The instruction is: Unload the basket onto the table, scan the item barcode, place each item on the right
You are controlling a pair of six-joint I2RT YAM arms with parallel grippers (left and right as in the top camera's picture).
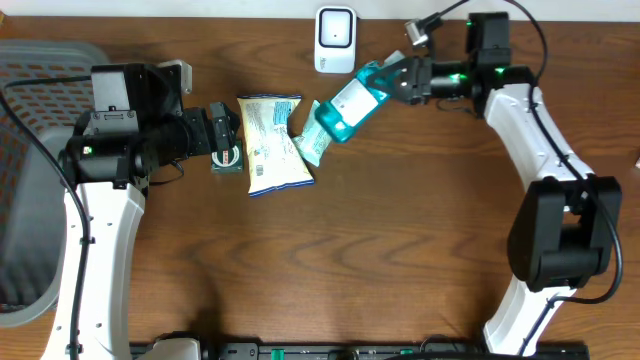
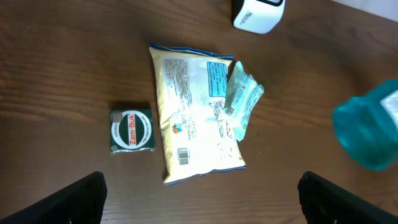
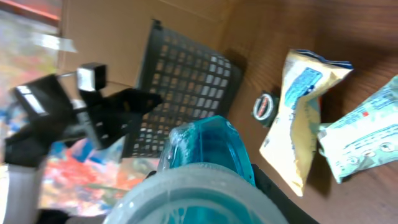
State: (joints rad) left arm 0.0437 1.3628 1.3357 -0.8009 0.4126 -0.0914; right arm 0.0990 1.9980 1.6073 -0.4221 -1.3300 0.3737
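My right gripper (image 1: 398, 82) is shut on a teal bottle (image 1: 350, 104) with a white label, held tilted above the table just below the white scanner (image 1: 334, 40). In the right wrist view the bottle (image 3: 208, 146) and its pale cap (image 3: 199, 199) fill the foreground and hide most of the fingers. My left gripper (image 2: 200, 200) stands open with nothing between its fingers, hovering near a small green tin (image 2: 131, 130). Beside the tin lie a yellow snack packet (image 2: 196, 112) with a barcode showing and a teal sachet (image 2: 241, 99).
A dark mesh basket (image 1: 30, 150) stands at the left edge of the table. The scanner (image 2: 257, 12) sits at the far edge, beyond the packet. The tin (image 1: 228, 160), packet (image 1: 272, 143) and sachet (image 1: 312, 143) cluster mid-table.
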